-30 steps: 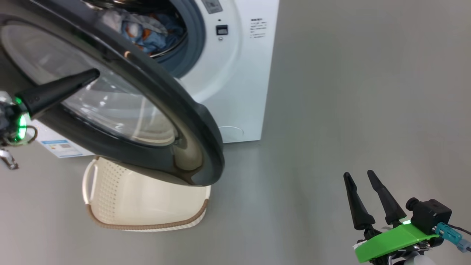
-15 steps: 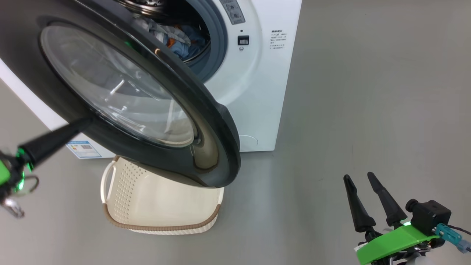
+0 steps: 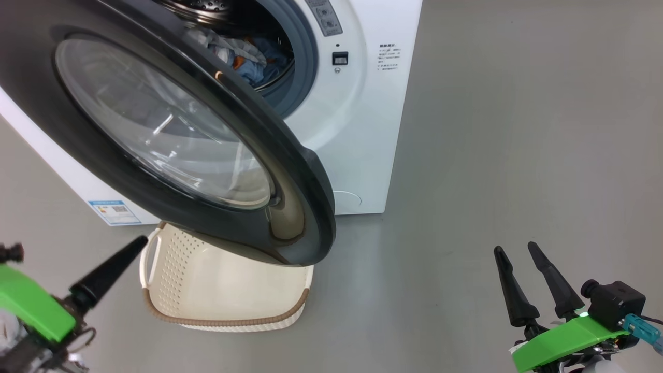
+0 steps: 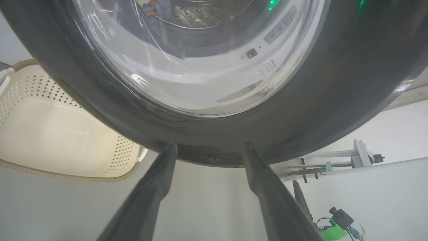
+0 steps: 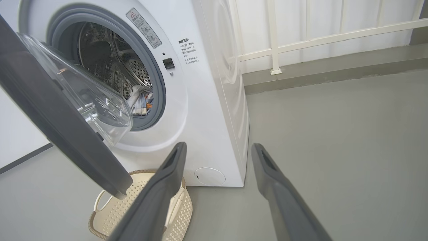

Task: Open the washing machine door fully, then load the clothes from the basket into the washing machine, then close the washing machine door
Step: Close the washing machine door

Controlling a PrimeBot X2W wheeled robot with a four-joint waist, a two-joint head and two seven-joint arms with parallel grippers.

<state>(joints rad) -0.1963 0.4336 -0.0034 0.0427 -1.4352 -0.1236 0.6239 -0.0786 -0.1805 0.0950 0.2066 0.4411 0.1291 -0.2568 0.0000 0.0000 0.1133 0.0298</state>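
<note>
Left wrist view, left gripper: fingers spread, empty, pointing at door's lower rim.
Basket: on floor, under door.
Door: swung out, hanging over basket.
Clothes: inside washer drum.
Right gripper: fingers apart, empty, well clear of washer.

**A:** Grey floor right across here, smooth and seamless, with a soft sheen on it.

**B:** And at the back there's a white wall with faint vertical lines. A white rail runs along in front of it, and one post stands on a grey ledge.

**A:** The light is even and soft, and the shadows on the floor are pale and blurred at the edges.
</note>
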